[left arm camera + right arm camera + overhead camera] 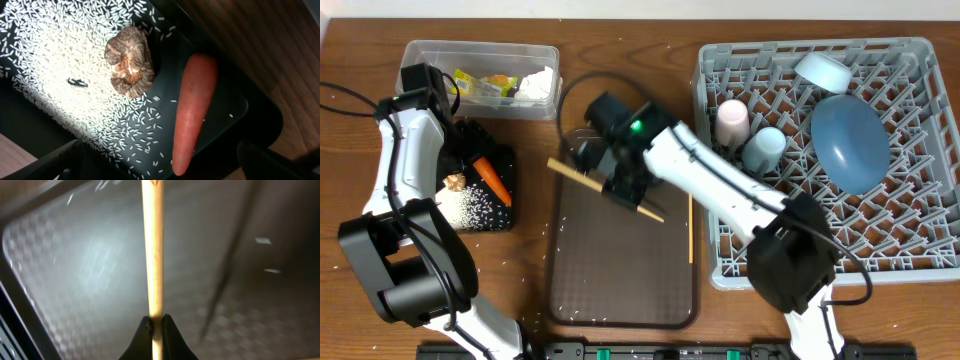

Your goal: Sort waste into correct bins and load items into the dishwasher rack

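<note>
Wooden table (pixel 620 30), overhead read from the left. The left gripper (pixel 162 165) hangs over the black tray (pixel 505 155), jaws spread wide and holding nothing. Under it lie rice (pixel 470 207), a brown lump (pixel 453 182) and a carrot (pixel 492 182). The carrot's long axis is diagonal, with its thin tip pointing toward the gap between the fingers in the wrist view.

Above that, the clear tub (pixel 420 55) holds a yellow-green wrapper (pixel 485 85) and a white tissue (pixel 535 85).

In the middle, over the brown serving tray (pixel 620 280), the right gripper (pixel 156 322) is pinched tight on one chopstick (pixel 570 173). That stick runs diagonally from upper left to lower right and is gripped past its middle toward the right end. In the wrist view it sticks straight out ahead of the fingers. Its shadow is offset on the tray, so it is probably lifted.

A second chopstick (pixel 690 230) lies lengthwise along the tray's right edge, just beside the rack (pixel 920 250).

The key relation is that the rack lies to the right of the right gripper and that arm is the nearer one. The stick's axis likely needs turning to drop between the pegs.

The rack holds a pink cup (pixel 732 120), a blue cup (pixel 763 148), a bowl (pixel 823 70) and a plate (pixel 848 140).
</note>
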### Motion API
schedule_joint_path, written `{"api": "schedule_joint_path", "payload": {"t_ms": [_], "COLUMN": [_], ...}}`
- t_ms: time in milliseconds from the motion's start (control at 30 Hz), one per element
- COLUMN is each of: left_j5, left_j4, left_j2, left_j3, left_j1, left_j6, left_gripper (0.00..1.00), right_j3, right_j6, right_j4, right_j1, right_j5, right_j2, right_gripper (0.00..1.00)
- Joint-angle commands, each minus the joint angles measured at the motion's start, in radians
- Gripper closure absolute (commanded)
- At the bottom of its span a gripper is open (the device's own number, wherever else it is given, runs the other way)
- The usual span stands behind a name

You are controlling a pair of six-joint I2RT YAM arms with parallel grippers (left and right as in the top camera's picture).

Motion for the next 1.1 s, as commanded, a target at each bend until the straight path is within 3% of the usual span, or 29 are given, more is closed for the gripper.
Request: {"api": "schedule_joint_path", "payload": {"t_ms": [0,267,533,1067], "left_j5": [-0.001,-0.001,-0.001,-0.001], "left_j4": [-0.002,-0.002,-0.002,-0.002], "left_j2": [0.011,0.011,0.011,0.011], "left_j3": [-0.006,-0.006,-0.006,-0.006], "left_j1": [-0.001,-0.001,-0.001,-0.001], "left_j6": [-0.002,-0.002,-0.002,-0.002], "left_gripper": [0.02,0.02,0.02,0.02], "right_j3": [0.09,0.269,0.262,0.087], "right_j6": [0.198,0.457,0.62,0.712], "right_j4": [-0.011,-0.112,-0.274,-0.245], "right_j1": [-0.086,-0.258,-0.409,-0.398], "right_j5": [-0.02,-0.009,0.168,0.249], "right_j2": [0.005,-0.01,-0.036,-0.036], "right_gripper": [0.99,0.99,0.99,0.99]}}
